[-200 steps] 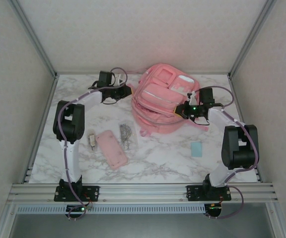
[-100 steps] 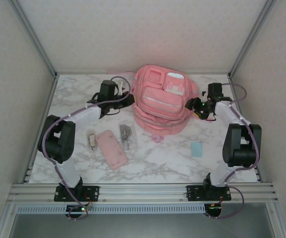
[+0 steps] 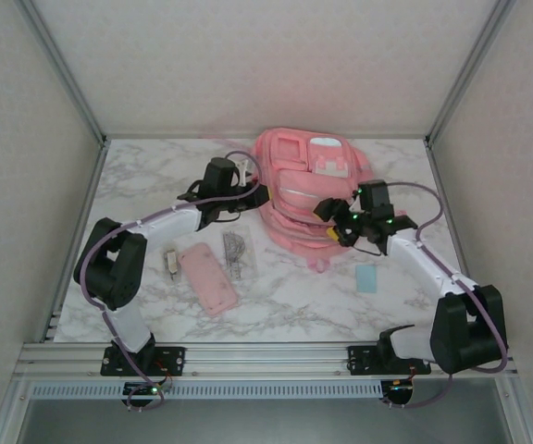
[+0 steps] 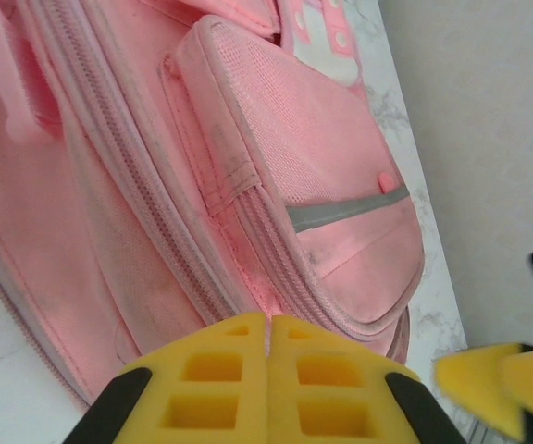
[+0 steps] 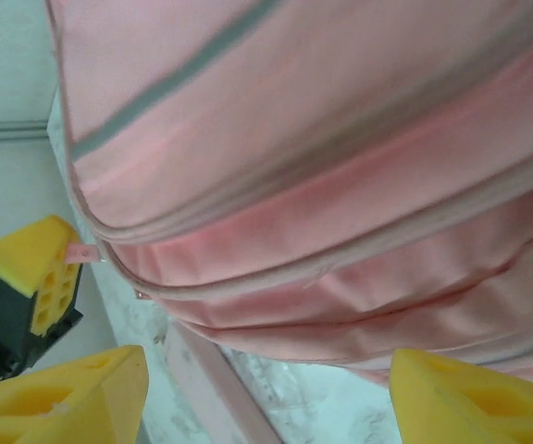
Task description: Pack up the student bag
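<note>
From above, the large soft pink fabric backpack (image 3: 308, 185) lies at the far middle of the white marbled surface (image 3: 142, 176), its front pockets facing up. The left gripper (image 3: 265, 196) sits at the backpack's left side, touching or just beside the fabric. The right gripper (image 3: 333, 225) hangs over its near right edge. Nearer the arms lie a small flat pink pencil case (image 3: 208, 277) and a grey metal item (image 3: 236, 252) just beside it. Well apart to the right is a small pale blue card (image 3: 366, 278). At the left wrist, the yellow padded jaws are pressed together, close against the backpack's zipped side; whether they pinch anything cannot be told. At the right wrist, the jaws stand wide apart and hold nothing, with the backpack's pink seams just ahead of them.
</note>
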Tool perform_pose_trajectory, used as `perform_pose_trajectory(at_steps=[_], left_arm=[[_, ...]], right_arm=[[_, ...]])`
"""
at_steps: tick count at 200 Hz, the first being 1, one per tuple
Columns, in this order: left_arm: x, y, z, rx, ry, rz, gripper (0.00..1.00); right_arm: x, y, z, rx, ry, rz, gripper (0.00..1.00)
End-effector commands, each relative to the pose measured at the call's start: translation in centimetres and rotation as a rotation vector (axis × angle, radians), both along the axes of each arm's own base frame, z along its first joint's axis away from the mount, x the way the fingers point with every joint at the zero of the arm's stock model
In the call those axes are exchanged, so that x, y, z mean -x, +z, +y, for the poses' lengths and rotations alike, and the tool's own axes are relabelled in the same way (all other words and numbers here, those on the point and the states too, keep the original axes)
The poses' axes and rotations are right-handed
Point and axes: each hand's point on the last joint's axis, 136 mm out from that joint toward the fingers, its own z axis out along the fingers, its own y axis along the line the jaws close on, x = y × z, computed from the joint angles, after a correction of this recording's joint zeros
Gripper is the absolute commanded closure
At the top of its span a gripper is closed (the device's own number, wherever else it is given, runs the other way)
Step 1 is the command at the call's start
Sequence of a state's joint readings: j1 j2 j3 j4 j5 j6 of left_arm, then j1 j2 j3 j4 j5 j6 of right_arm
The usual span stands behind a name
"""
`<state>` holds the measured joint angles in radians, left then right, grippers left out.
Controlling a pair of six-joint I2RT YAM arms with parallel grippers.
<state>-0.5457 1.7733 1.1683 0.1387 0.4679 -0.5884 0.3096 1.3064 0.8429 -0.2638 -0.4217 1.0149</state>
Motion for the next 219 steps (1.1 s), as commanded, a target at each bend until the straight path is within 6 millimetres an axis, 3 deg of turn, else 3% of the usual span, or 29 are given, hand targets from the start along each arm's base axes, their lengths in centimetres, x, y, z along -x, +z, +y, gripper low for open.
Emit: perform_pose_trajectory(at_steps=[1,31,70,85,101,111,142,178,219], left_arm=[[1.3,4.1,-2.2,0.091,-0.052,-0.083,1.00],[1.8,4.0,-2.7,0.094,-0.065,-0.080,1.00],[2.3,3.5,-2.5,0.090,-0.064,-0.066,1.00],[2.3,3.1,-2.3,0.081,-0.059,-0.066,1.00],[2.2,2.5,-2.0,0.056,-0.051,-0.066,1.00],[1.8,2.1,-1.6,0.032,-0.038,-0.074,1.00],[-0.5,0.7,0.1,-0.026,0.013,-0.099,1.00],[-5.4,-0.2,2.7,-0.068,0.107,-0.150,1.00],[-10.5,-0.5,3.4,-0.050,0.180,-0.181,1.00]], right_arm=[[-1.4,0.9,2.3,-0.164,-0.113,0.001,0.29],[-3.1,0.2,3.6,-0.170,-0.140,-0.022,0.29],[-5.8,-1.8,2.9,-0.106,-0.226,-0.049,0.33],[-6.5,-2.5,2.8,-0.097,-0.246,-0.061,0.47],[-6.9,-3.1,2.6,-0.091,-0.262,-0.070,0.85],[-6.9,-3.3,2.4,-0.082,-0.270,-0.075,1.00],[-6.0,-2.9,1.6,-0.041,-0.262,-0.098,1.00],[-4.4,-2.3,1.5,-0.034,-0.218,-0.093,1.00],[-3.4,-2.4,1.9,-0.076,-0.199,-0.070,1.00]])
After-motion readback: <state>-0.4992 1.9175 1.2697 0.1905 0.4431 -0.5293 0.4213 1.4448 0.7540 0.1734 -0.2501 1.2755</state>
